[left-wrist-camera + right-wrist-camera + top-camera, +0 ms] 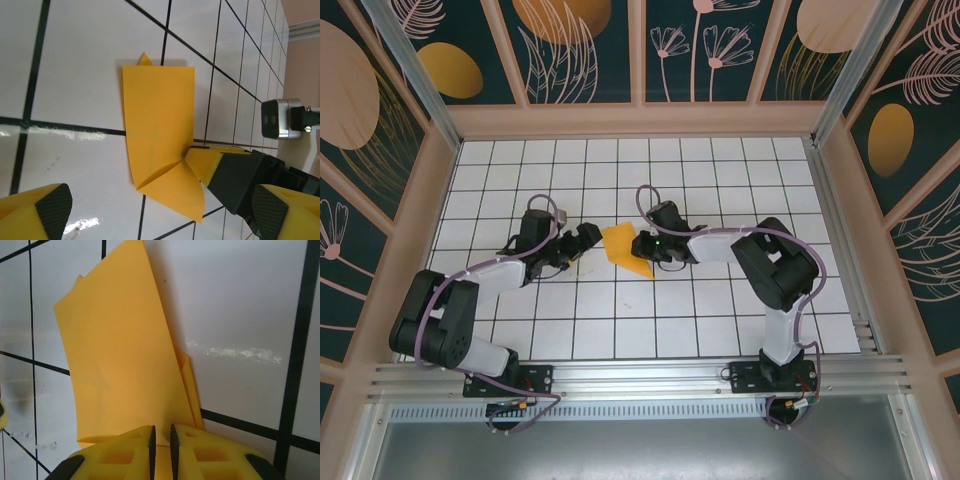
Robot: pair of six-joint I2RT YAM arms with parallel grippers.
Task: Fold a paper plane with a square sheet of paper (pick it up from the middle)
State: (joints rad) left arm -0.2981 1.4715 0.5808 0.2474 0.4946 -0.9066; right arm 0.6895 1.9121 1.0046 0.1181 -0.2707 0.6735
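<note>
thin creased orange-yellow paper sheet (620, 243), tapered | long axis diagonal, tip near-right | right gripper (160, 440) jaws pinch its edge | left gripper (584, 243) jaws wide

Left arm (495, 272) and right arm (720, 243): white links, black joints, lilac cables (640, 197); yellow fingers (115, 460), black textured pads (52, 210).

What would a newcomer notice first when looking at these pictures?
The bright orange-yellow paper, partly folded, sits in the middle of the white gridded table. The right gripper pinches its edge, jaws nearly closed; the left gripper stands open just beside it.
</note>
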